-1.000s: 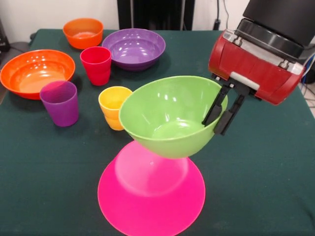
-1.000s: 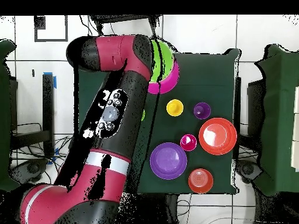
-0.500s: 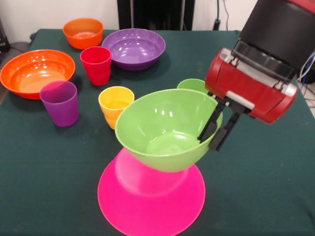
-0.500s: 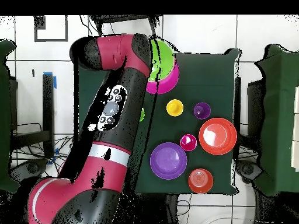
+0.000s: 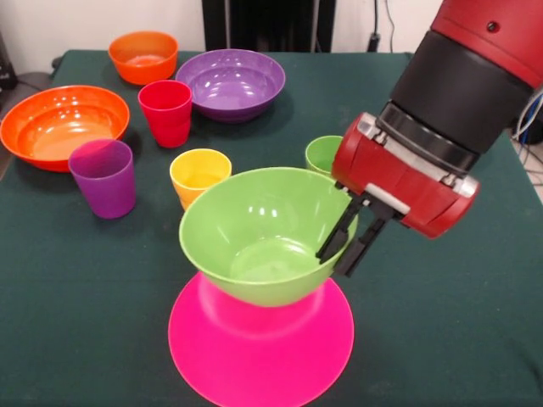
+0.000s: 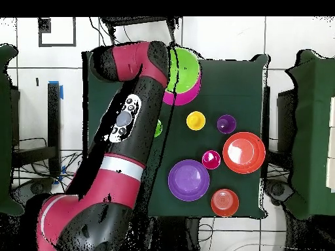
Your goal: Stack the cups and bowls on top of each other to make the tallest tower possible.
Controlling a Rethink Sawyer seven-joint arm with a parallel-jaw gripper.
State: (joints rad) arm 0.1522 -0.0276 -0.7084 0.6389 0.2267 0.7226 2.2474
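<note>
Claw (image 5: 342, 248) fingers pinch the rim of the light green bowl (image 5: 259, 233), one black finger inside the wall and one outside, so the claw is clamped on that bowl at its right edge as the front view shows it. The red and black arm (image 5: 441, 127) reaches down to it from the upper right of that view. The light green bowl sits open side up, tilted a little, right over the upturned pink bowl (image 5: 254, 348), and its underside appears to be still above the pink bowl's raised middle.

Taking the pink bowl as the landmark, in the front view: the light green cup (image 5: 322, 154) stands behind it to the right, partly hidden by the arm. The yellow cup (image 5: 197, 174) stands behind it to the left, just beside the green bowl's rim. The purple cup (image 5: 103, 176) is farther left, and the large orange bowl (image 5: 59, 123) lies just behind that cup. The red cup (image 5: 165, 110) stands farther back, next to the purple bowl (image 5: 231, 83). The small orange bowl (image 5: 142, 55) is farthest from the pink bowl, at the back left corner of the dark green table (image 5: 458, 339).

From overhead, the arm (image 6: 124, 124) covers the table's left side, and the green bowl (image 6: 182, 70) is held above the pink bowl (image 6: 175, 99).
</note>
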